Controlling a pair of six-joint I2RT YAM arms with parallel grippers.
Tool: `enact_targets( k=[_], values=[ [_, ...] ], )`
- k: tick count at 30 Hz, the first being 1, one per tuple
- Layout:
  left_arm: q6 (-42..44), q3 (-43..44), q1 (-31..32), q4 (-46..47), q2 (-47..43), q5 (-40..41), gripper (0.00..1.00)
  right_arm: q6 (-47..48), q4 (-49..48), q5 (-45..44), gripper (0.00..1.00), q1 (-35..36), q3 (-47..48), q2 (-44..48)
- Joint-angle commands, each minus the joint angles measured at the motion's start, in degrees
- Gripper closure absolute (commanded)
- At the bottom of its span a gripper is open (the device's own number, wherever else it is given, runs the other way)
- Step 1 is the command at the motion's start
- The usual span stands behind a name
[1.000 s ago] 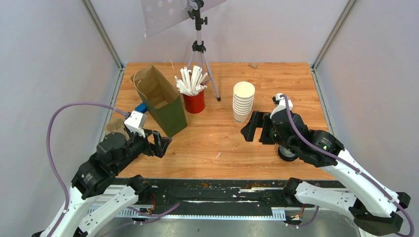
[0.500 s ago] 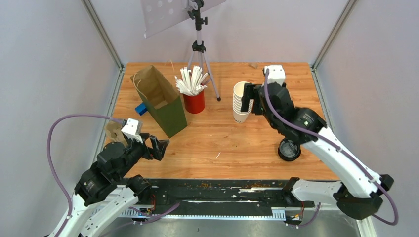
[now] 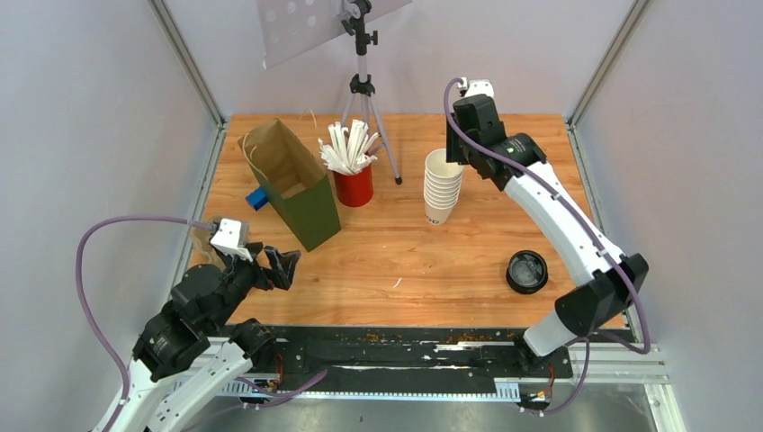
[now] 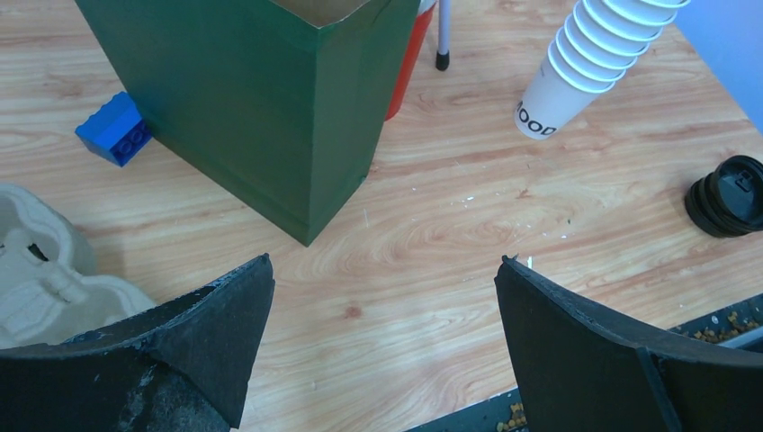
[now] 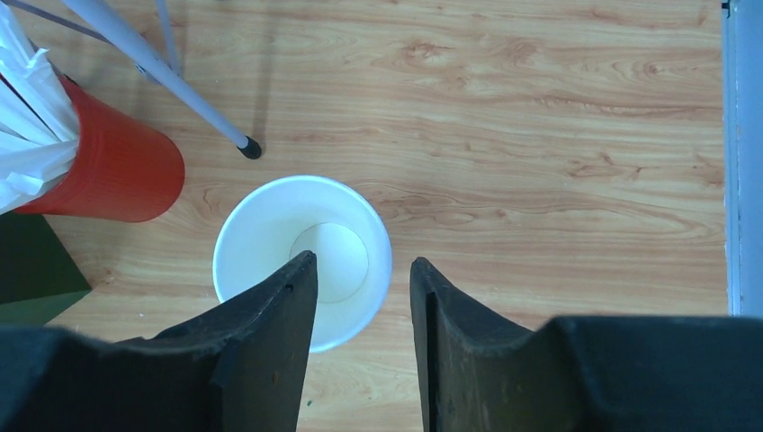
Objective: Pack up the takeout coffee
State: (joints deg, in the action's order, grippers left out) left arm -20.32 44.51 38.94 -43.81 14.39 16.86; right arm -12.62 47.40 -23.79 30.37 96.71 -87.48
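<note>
Of the takeout coffee I see only a stack of round black lids [image 3: 526, 271] [image 4: 729, 193], lying on the wood at the front right. My right gripper [image 3: 453, 159] [image 5: 364, 261] hangs over the stack of nested white cups [image 3: 443, 184] [image 5: 270, 225]. Its jaws are narrowed but apart: one finger shows over the top cup's mouth, the other outside the rim. Whether they touch the rim I cannot tell. My left gripper [image 3: 288, 261] [image 4: 386, 260] is wide open and empty above bare wood at the front left.
An open green paper bag [image 3: 292, 184] [image 4: 270, 108] stands at the back left, a blue block [image 3: 257, 197] beside it. A red cup of straws [image 3: 354, 184] and a tripod [image 3: 362, 90] stand behind. A cardboard cup carrier [image 4: 36, 270] lies at the left edge.
The right arm has swung from the front right up and back over the cup stack, and its jaws have narrowed. The left arm has barely moved.
</note>
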Motion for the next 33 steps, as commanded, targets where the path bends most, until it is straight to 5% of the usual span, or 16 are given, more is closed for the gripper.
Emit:
enact_targets(
  k=[1,9,18,24,33],
  values=[
    [-0.72,-0.47,0.09,2.10,-1.31,2.61,0.00,0.02,1.78,0.95,0.59,-0.61,4.32,-3.13],
    [-1.12,-0.74,0.09,1.72,-2.43,4.35,0.00,0.62,2.93,-0.47,0.61,-1.40,3.60,-6.38],
    [-1.11,-0.73,0.09,1.70,-2.45,4.63,0.00,1.53,2.29,0.06,0.76,-1.80,2.01,-6.92],
    [-1.12,-0.73,0.09,1.66,-2.46,4.78,0.00,2.13,2.89,0.11,1.00,-2.08,2.95,-7.24],
    [-1.04,-0.74,0.09,1.79,-2.15,4.76,0.00,2.20,4.01,0.80,1.00,-2.35,5.98,-6.86]
  ],
)
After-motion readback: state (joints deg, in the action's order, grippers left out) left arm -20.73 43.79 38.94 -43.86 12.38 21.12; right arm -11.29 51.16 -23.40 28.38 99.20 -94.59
